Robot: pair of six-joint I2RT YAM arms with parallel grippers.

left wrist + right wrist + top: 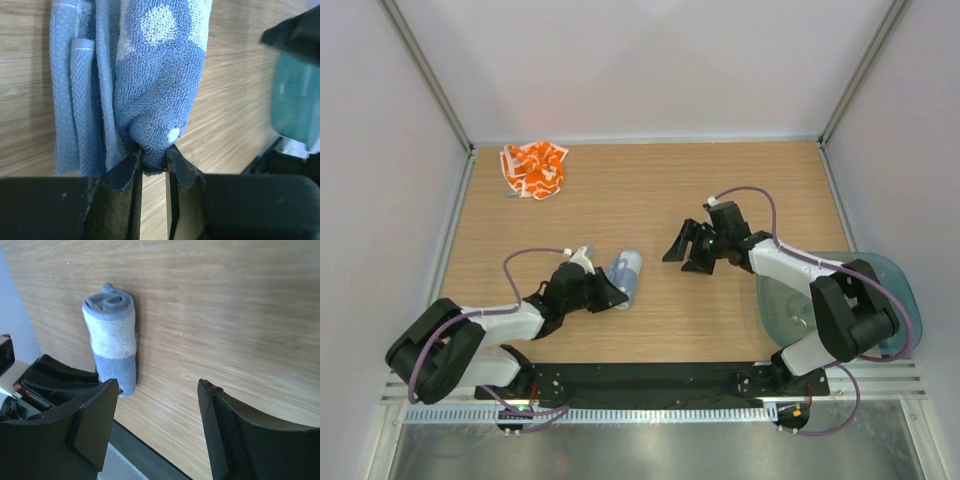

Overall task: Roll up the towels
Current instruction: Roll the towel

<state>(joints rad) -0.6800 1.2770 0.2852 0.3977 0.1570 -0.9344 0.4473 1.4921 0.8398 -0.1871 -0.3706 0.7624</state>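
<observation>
A blue towel with white dots (626,278) lies rolled on the wooden table, left of centre. My left gripper (611,295) is shut on the near end of the roll; in the left wrist view its jaws pinch the terry cloth (157,90) at the left gripper's tips (153,159). My right gripper (684,255) is open and empty above bare wood to the right of the roll. The right wrist view shows the blue roll (113,340) to the left beyond the open right gripper (157,395). An orange and white towel (534,168) lies crumpled at the far left.
A teal translucent tub (830,300) sits at the table's right edge under the right arm; it also shows in the left wrist view (295,100). White walls enclose the table on three sides. A black base rail (660,380) runs along the near edge.
</observation>
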